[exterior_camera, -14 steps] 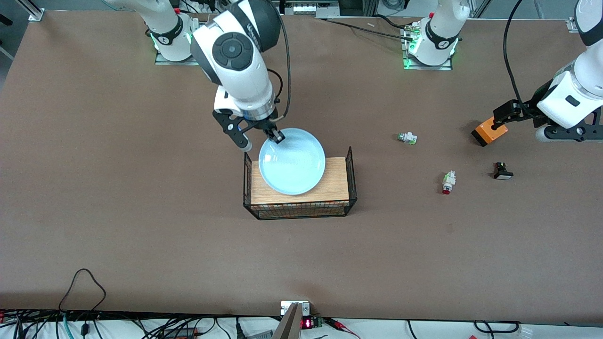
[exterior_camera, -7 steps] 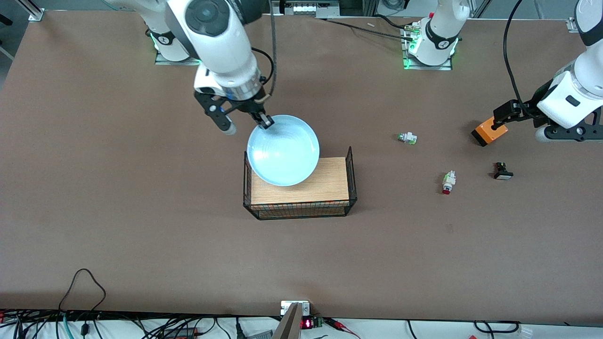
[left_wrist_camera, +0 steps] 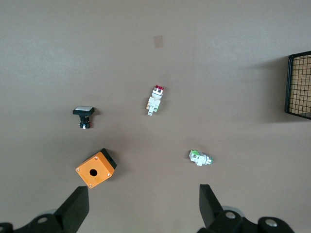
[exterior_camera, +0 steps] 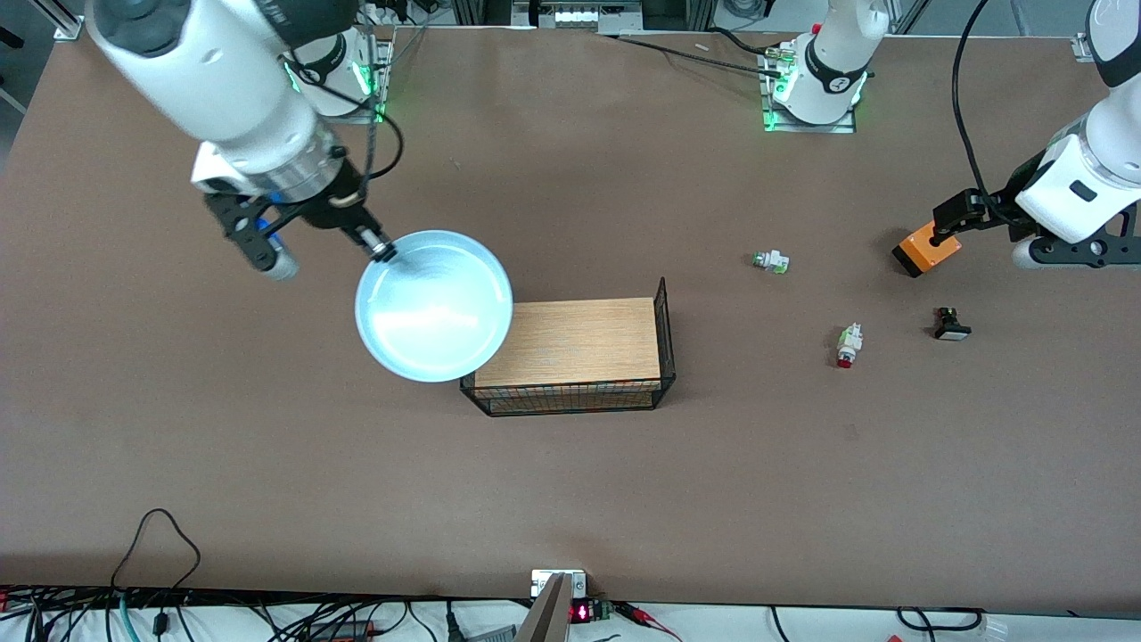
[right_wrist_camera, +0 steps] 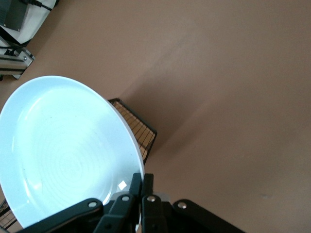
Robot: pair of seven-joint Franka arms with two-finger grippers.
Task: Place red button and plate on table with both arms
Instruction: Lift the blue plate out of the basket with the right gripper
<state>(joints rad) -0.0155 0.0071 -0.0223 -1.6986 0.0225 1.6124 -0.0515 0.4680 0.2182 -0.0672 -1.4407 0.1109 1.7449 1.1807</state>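
Observation:
My right gripper (exterior_camera: 381,251) is shut on the rim of the pale blue plate (exterior_camera: 433,305) and holds it in the air over the table (exterior_camera: 267,464), at the rack's end toward the right arm. The plate also fills the right wrist view (right_wrist_camera: 63,150), pinched at its edge by the right gripper (right_wrist_camera: 142,182). The red button (exterior_camera: 847,346) lies on the table toward the left arm's end; it also shows in the left wrist view (left_wrist_camera: 154,100). My left gripper (left_wrist_camera: 143,204) is open and empty, waiting over the table near an orange box (exterior_camera: 927,251).
A black wire rack with a wooden top (exterior_camera: 570,352) stands mid-table. A white part with a green tip (exterior_camera: 770,261) and a black part with a white cap (exterior_camera: 951,325) lie near the red button. Cables run along the table's front edge.
My right gripper has lifted the plate off the rack's top and carried it toward the right arm's end. The left arm has not moved.

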